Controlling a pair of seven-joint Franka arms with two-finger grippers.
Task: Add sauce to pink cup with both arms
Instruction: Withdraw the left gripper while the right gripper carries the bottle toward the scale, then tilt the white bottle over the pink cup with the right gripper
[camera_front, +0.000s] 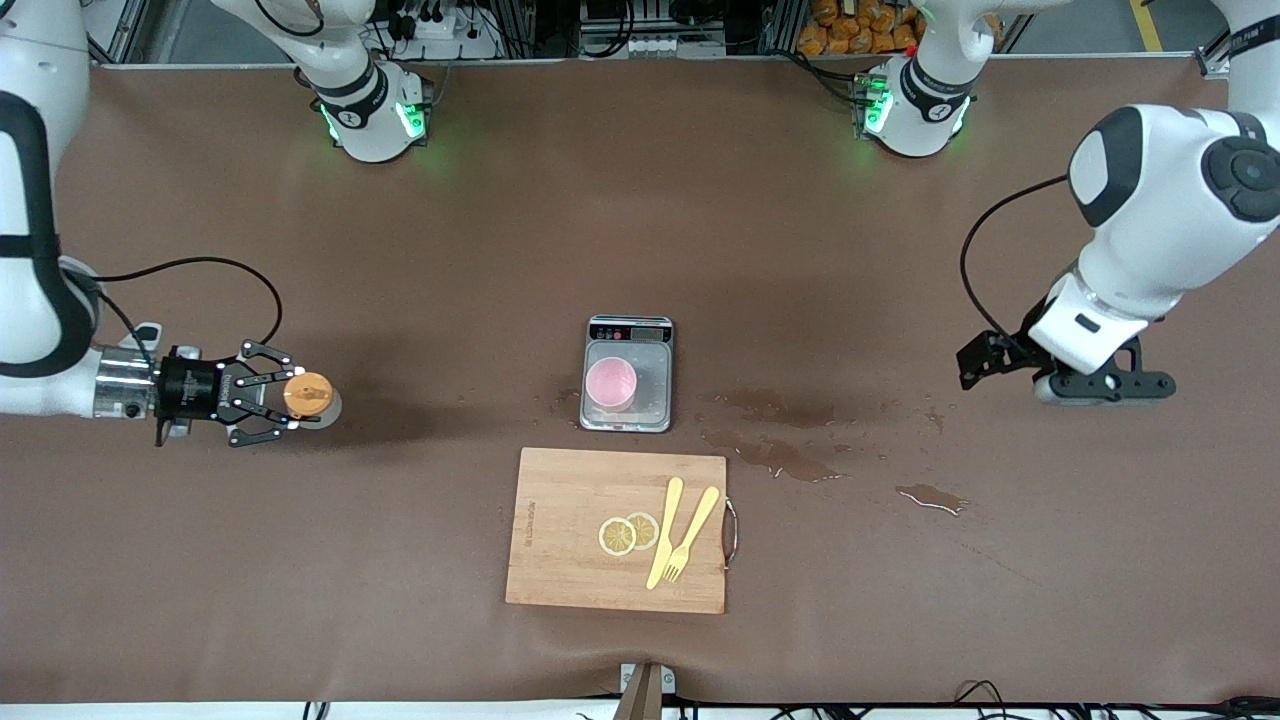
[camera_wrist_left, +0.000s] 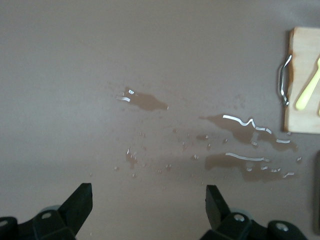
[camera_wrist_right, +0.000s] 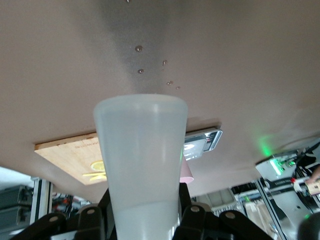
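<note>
The right gripper (camera_front: 290, 396) clamps the sauce bottle (camera_front: 310, 395) upright (ready for carrying to the pink cup (camera_front: 611, 382)); the left gripper (camera_wrist_left: 147, 210) waits, jaws apart.

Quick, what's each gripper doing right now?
Left gripper: open, empty, over the wet table.
Right gripper: shut on the sauce bottle.

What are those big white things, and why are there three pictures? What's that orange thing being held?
Those are two robot arms with pinching jaws. One picture looks down from high above; the other two come from cameras on each arm's wrist. The right gripper holds the sauce bottle with its orange cap, at the right arm's end of the table. The left gripper waits, jaws open, over some spilled puddles. In the middle, the pink cup stands on a scale. Nearer the camera lies a cutting board with lemon slices, a knife and a fork.
</note>
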